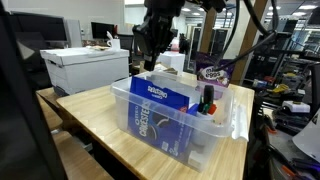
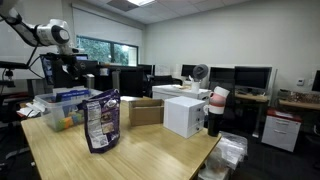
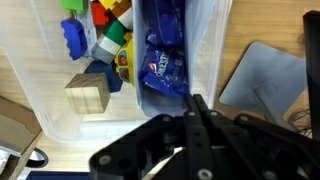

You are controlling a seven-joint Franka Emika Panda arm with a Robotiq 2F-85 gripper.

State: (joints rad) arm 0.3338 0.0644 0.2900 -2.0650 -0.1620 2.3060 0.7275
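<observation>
Fingers of the gripper were pressed together with nothing between them, low in the centre of the wrist view, above the clear plastic bin. Just beyond the tips, at upper centre of that frame, a blue snack packet lay inside the bin, with a wooden cube and coloured blocks to its left. In an exterior view the gripper hovered at upper centre, over the bin's far end, which stood on a wooden table.

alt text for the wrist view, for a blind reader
The shut gripper hangs above a clear plastic bin on a wooden table. The bin holds colourful toy blocks, a wooden cube and a blue snack bag.
</observation>
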